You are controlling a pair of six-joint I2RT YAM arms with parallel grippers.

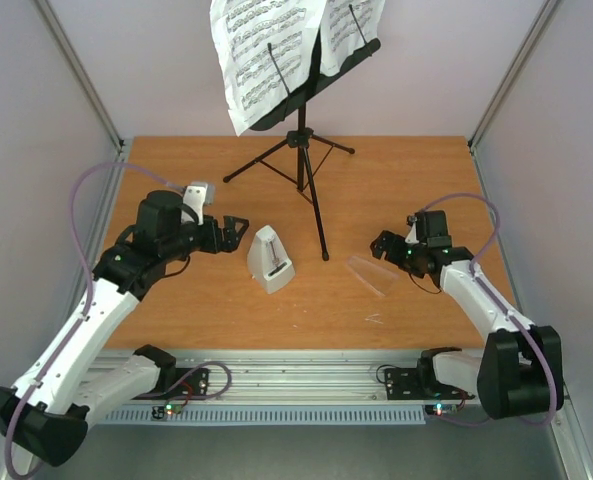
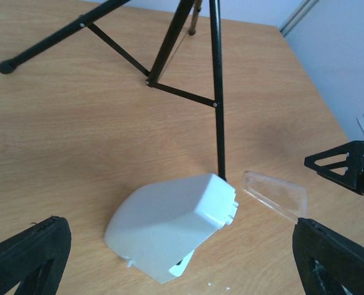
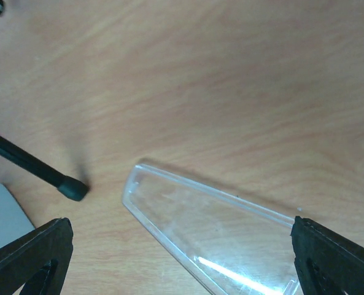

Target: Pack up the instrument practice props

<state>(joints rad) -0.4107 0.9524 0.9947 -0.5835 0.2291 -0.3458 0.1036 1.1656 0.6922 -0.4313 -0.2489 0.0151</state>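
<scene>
2 grippers, left gripper (image 1: pixel 238 233) and right gripper (image 1: pixel 379 247), are spread open, empty. Mid-frame, the pale grey pyramid metronome (image 1: pixel 270 260) is stood upright, with the clear cover (image 1: pixel 371 275) laid flat to its right.

Table (image 1: pixel 206 310) matt wood-grain; metronome (image 2: pixel 169 227) smooth pale plastic; cover (image 3: pixel 212 227) clear glossy plastic.

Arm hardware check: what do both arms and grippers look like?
The left arm and right arm have white link shells and black joints. A pale purple cable loops along each. The left gripper and right gripper are black; their fingers are flat with triangular cut-outs.
</scene>
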